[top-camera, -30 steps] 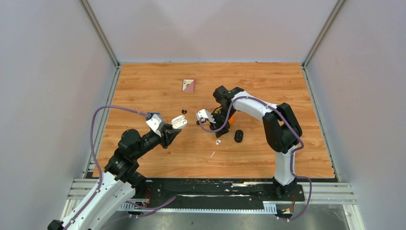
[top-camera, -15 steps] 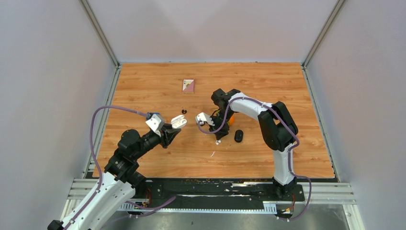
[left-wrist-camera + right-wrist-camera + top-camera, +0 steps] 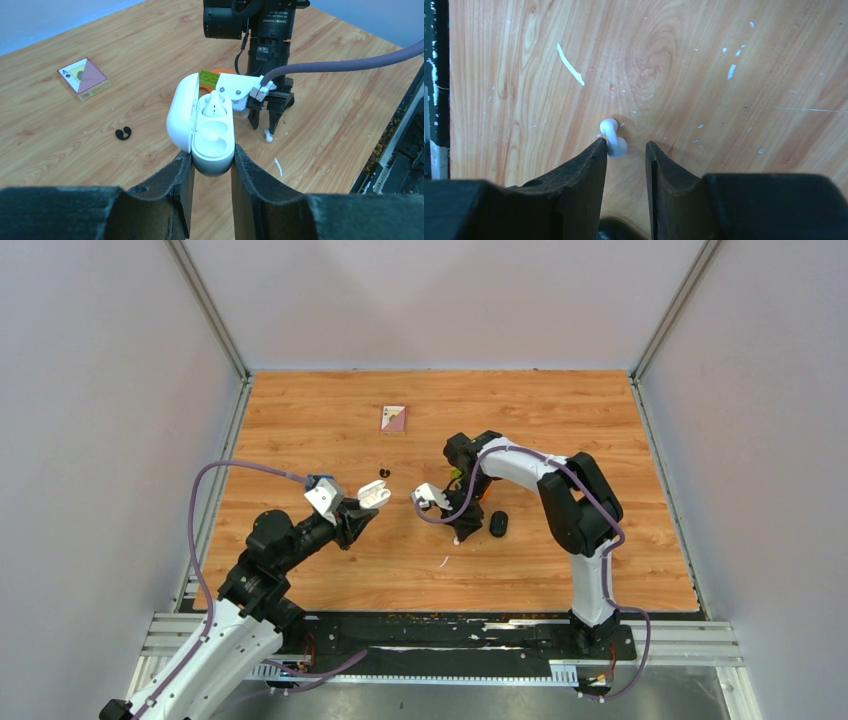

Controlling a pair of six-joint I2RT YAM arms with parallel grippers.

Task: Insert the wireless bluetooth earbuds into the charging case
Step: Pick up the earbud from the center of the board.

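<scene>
My left gripper (image 3: 210, 155) is shut on the base of a white charging case (image 3: 212, 140), held above the table with its lid open to the left. One white earbud (image 3: 215, 105) sits in the case's far slot; the near slot is empty. In the top view the case (image 3: 374, 496) hangs left of centre. A second white earbud (image 3: 613, 139) lies on the wood. My right gripper (image 3: 624, 144) slants down over it, open, its left fingertip touching the bud. A black earbud (image 3: 123, 133) lies farther left.
A black pill-shaped case (image 3: 498, 524) lies just right of the right gripper. An orange-and-green toy (image 3: 210, 77) shows behind the white case. A playing-card box (image 3: 394, 418) sits toward the back. A white sliver (image 3: 570, 65) lies on the wooden table (image 3: 560, 410).
The right gripper has moved toward the near edge and come down onto the white earbud on the table. The left arm and its case have not moved.
</scene>
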